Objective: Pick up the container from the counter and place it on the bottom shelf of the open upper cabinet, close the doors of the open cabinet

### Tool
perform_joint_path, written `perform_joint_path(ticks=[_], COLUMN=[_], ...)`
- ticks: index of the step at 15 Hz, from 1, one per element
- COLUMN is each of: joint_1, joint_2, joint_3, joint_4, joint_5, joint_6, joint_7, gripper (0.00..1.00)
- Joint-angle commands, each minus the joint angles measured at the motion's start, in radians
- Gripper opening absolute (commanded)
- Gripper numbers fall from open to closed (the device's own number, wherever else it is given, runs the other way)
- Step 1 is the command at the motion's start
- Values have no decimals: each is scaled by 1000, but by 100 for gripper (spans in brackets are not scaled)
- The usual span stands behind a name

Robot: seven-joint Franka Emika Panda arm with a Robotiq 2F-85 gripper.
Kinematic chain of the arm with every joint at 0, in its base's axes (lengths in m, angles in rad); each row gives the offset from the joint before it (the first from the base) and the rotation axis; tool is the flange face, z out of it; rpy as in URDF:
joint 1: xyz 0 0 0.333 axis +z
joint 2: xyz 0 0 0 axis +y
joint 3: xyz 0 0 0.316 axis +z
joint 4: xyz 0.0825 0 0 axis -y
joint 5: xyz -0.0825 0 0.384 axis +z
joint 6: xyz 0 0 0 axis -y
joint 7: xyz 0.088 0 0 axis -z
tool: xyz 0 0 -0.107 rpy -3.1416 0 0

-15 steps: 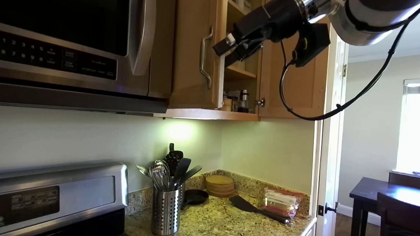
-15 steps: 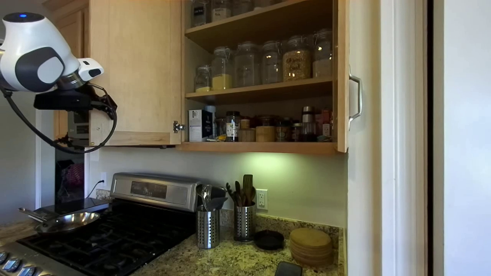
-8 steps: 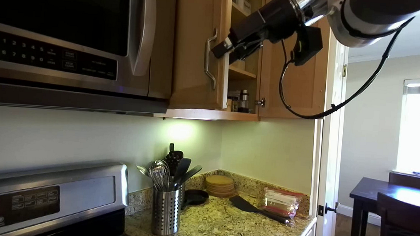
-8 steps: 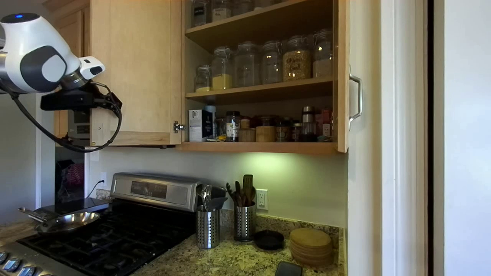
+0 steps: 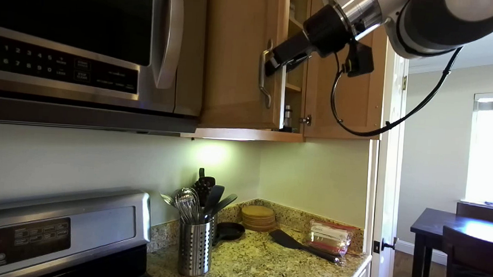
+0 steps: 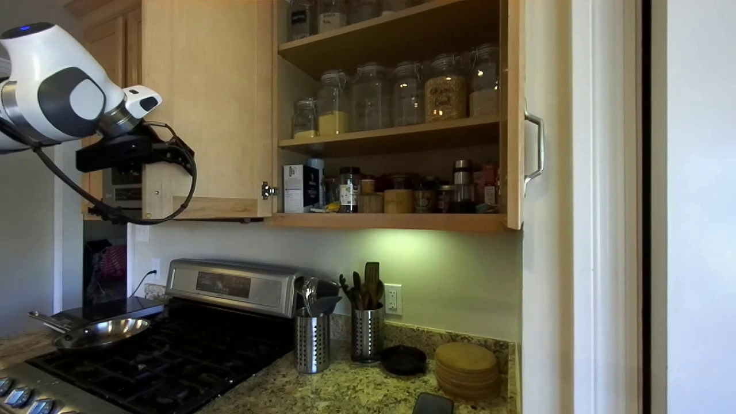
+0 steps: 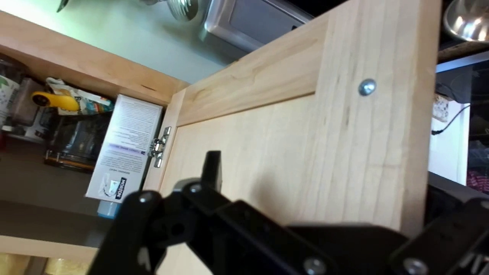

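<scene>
The container (image 6: 348,191), a slim jar with a dark cap and pale label, stands upright on the bottom shelf (image 6: 391,221) of the upper cabinet (image 6: 391,133). Both honey-wood doors stand open: the microwave-side door (image 5: 244,70) partly, the far door (image 6: 513,115) wide. My open gripper (image 5: 281,67) straddles the free edge of the microwave-side door. One finger lies outside by the metal handle (image 5: 262,73); whether it touches cannot be told. The inner finger (image 7: 212,168) is over the door's inside face; in the wrist view the outer one is hidden. The granite counter (image 5: 260,268) lies below.
The microwave (image 5: 62,76) hangs beside the cabinet. Several jars and a Morton box (image 7: 124,147) fill the shelves. On the counter are perforated steel utensil holders (image 6: 312,344), a small black pan (image 6: 403,359) and round wooden boards (image 6: 466,368). A steel pan (image 6: 103,333) rests by the stove.
The microwave-side door's free edge has swung rightward in both exterior views, narrowing the visible gap into the cabinet. My gripper has moved along with it, its outer finger staying near the handle.
</scene>
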Motion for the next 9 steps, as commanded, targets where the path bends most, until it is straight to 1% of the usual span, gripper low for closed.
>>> perform_joint_path(ticks=[1, 5, 9], joint_1=[-136, -190, -279], joint_2=[-25, -85, -121], joint_3=[-22, -56, -92], joint_4=[-27, -56, -61], joint_5=[-104, -143, -208], joint_6=[14, -12, -70], joint_7=[12, -10, -31], gripper=[100, 100, 100])
